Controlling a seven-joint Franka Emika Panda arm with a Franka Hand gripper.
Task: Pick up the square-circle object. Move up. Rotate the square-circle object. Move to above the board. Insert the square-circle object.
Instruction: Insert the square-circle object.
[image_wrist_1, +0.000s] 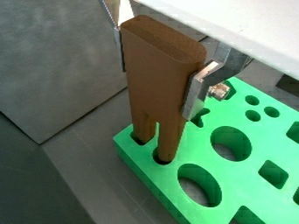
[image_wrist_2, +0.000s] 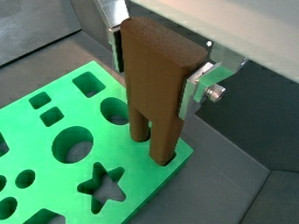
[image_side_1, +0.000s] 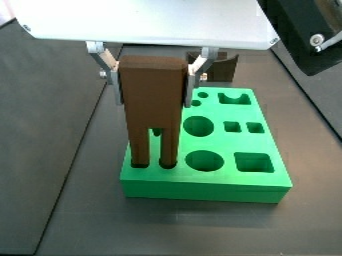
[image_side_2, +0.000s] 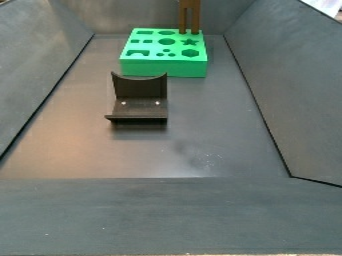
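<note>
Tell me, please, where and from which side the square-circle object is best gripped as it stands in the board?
Grip the square-circle object by its solid upper slab, from above, as the gripper now does: fingers on its narrow edges. It stands upright with both prongs down in the board, so only the top is free.

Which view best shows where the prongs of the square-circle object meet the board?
A wrist view: both prongs of the square-circle object enter the board near its corner, unobstructed, with the gripper clamping the block. The remaining wrist view and a side view show this too; the far side view shows only a sliver.
</note>
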